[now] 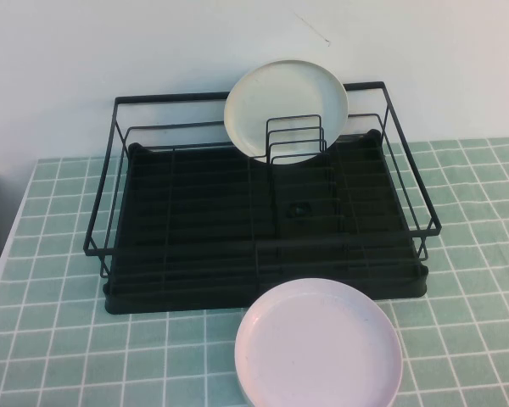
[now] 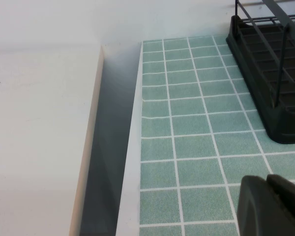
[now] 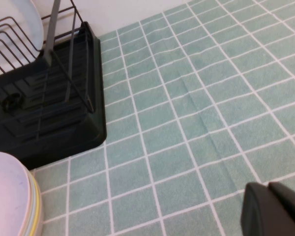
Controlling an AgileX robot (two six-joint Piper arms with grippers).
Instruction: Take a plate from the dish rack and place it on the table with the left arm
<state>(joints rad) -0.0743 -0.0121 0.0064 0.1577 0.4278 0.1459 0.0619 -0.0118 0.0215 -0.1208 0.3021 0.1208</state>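
The off-white plate (image 1: 286, 108) stands upright in the wire dividers at the back of the black dish rack (image 1: 195, 229); its edge also shows in the right wrist view (image 3: 32, 17). Neither arm shows in the high view. My left gripper (image 2: 268, 183) is shut and empty, low over the green tiled table (image 2: 187, 132) off the rack's left corner (image 2: 265, 73). My right gripper (image 3: 269, 189) is shut and empty over the tiles to the right of the rack (image 3: 49, 113).
A pale pinkish-lilac plate (image 1: 318, 343) lies on top of a stack of plates against the rack's front edge; it also shows in the right wrist view (image 3: 7, 196). The table's left edge (image 2: 135, 147) borders a dark gap and a white surface (image 2: 39, 137).
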